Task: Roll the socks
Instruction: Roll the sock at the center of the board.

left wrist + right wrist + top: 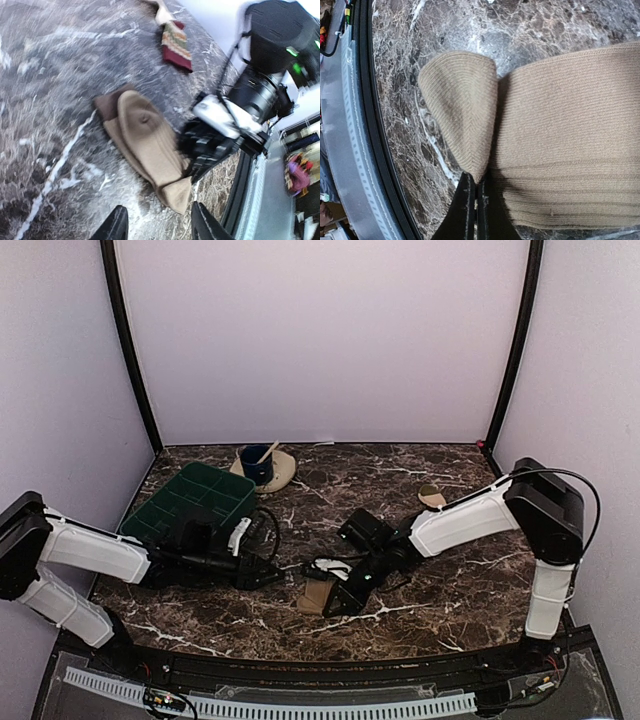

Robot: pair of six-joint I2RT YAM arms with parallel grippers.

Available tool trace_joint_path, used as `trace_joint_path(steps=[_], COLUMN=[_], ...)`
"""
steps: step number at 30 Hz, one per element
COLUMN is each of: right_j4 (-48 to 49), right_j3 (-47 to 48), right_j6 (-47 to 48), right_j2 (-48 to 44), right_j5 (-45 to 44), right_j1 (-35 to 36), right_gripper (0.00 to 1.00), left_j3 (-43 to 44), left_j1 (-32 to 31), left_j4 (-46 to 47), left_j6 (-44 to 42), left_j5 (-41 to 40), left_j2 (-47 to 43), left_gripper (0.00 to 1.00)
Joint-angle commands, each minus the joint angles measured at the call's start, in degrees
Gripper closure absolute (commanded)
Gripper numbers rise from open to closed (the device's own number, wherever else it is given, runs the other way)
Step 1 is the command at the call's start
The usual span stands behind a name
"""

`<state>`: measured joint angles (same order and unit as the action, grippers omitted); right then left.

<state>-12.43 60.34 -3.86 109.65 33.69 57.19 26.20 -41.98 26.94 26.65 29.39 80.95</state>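
— Which containers stand on the table (400, 465)?
— A green tray (195, 498), divided into compartments, sits at the left rear, and the left arm crosses its near edge. Just behind it a blue cup (257, 466) stands on a tan plate (283, 472), with a pale stick (268, 451) leaning out of the cup.
— And what is to be rolled?
— Neither piece is in a container. The plain tan sock (145, 135) lies on the table near the front edge, one end folded over itself. The striped sock (175, 42) lies well apart from it.
— The tools?
— The right tool (476, 182) is pressed together, pinching the edge of that folded flap. The left tool (160, 227) is spread, near the tan sock and not touching it.
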Motion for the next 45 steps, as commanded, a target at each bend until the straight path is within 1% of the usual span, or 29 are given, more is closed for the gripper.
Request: trace_joint_path(steps=[1, 6, 12, 18, 23, 30, 43, 45], right_j4=[-2.8, -5.2, -7.4, -9.9, -11.6, -12.7, -13.4, -13.4], right_j3=[1.3, 2.7, 4.3, 6.2, 7.9, 8.1, 8.5, 8.6], right_j6=[-1.1, -0.2, 0.4, 1.1, 1.6, 2.1, 2.8, 2.8], right_j2=[2.4, 3.6, 4.5, 5.5, 5.8, 5.9, 6.4, 6.3], right_j5=[4.6, 6.0, 7.0, 7.9, 8.1, 8.2, 9.5, 9.6], right_j1=[-1.4, -2.1, -2.5, -2.9, -2.9, -3.0, -3.0, -3.0], right_gripper=[1.0, 1.0, 1.0, 1.0, 1.0, 1.0, 1.0, 1.0], left_j3=[-1.3, -1.9, 0.3, 3.9, 6.3, 8.5, 12.1, 12.7], left_j1=[-5.7, -12.7, -16.6, -22.4, -26.2, -28.5, -28.9, -28.9], left_j4=[1.6, -0.4, -4.9, -9.7, -11.6, -12.4, -13.6, -14.0], left_j6=[-7.9, -14.6, -21.4, -29.5, -33.7, -37.6, -41.4, -41.7], left_j5=[-9.2, -17.1, -21.7, -25.6, -28.0, -30.5, -31.5, -31.4], left_j2=[-4.9, -7.3, -6.8, -3.1, 0.6, 4.7, 10.2, 11.1], left_gripper=[0.57, 0.6, 0.63, 0.63, 0.63, 0.62, 0.63, 0.65])
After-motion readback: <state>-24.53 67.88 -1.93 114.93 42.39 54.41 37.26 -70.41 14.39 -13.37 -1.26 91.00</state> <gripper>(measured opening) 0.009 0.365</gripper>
